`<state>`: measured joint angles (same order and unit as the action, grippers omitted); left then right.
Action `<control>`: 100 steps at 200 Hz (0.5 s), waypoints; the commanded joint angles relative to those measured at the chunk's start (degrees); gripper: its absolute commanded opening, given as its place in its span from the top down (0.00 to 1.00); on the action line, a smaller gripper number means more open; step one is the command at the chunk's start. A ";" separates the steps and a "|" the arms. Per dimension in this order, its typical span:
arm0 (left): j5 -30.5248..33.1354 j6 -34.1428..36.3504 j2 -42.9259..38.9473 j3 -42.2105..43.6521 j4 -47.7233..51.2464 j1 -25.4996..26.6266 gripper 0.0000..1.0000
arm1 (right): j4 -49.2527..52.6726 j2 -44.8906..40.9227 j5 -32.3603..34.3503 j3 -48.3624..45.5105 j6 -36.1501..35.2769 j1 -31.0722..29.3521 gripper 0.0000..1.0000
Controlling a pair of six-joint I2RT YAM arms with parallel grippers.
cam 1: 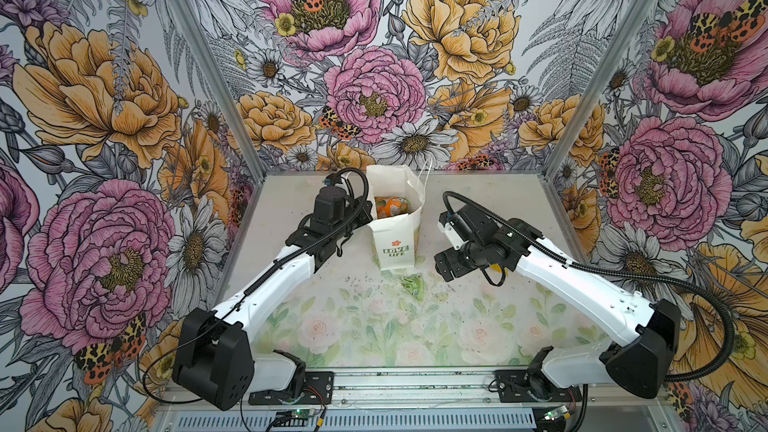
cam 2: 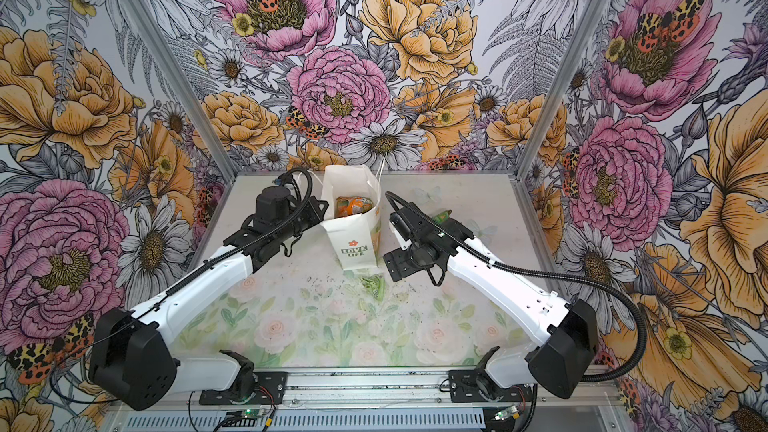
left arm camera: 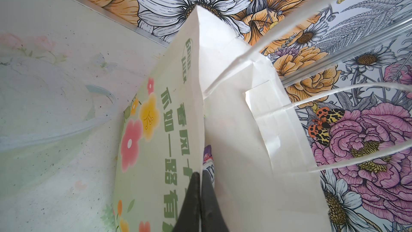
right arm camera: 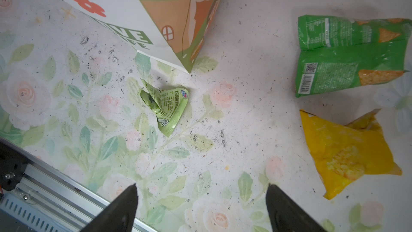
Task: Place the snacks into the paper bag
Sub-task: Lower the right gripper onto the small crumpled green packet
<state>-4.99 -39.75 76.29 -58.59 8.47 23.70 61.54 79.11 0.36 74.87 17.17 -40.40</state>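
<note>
Pinched tight, our left gripper (left arm camera: pixel 200 175) clamps the rim of the paper bag (left arm camera: pixel 236 130), with one finger on the printed outer face and the other inside. Our right gripper (right arm camera: pixel 201 186) hangs spread wide above the table (right arm camera: pixel 245 112), gripping and touching nothing. In both top views we see the bag standing upright at twelve o'clock on the table. An orange-white packet (cam 1: pixel 390 206) lies inside it, and a purple packet (left arm camera: pixel 208 155) shows within. At six o'clock from the bag, just beside its foot, lies the small pale green packet (right arm camera: pixel 166 108). Around three o'clock from the bag lie a green packet (right arm camera: pixel 350 54) and a yellow packet (right arm camera: pixel 347 152), near each other but apart.
</note>
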 commanded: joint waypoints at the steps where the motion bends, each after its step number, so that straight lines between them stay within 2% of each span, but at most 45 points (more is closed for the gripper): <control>1: -1.14 0.10 0.52 -0.58 -1.64 -0.59 1.00 | -2.55 0.28 -4.40 -1.49 -0.79 0.41 0.08; 37: -1.08 0.11 0.43 -0.48 -1.57 -0.58 1.00 | -4.17 2.45 -10.11 -3.79 -1.98 0.26 0.05; 100: -0.98 0.20 0.17 -0.65 -1.37 -0.58 1.00 | -15.17 3.53 -13.04 -9.90 -4.43 -1.60 0.07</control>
<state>-4.99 -39.75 76.29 -58.59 8.47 23.70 53.39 82.65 -10.72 66.59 14.66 -41.04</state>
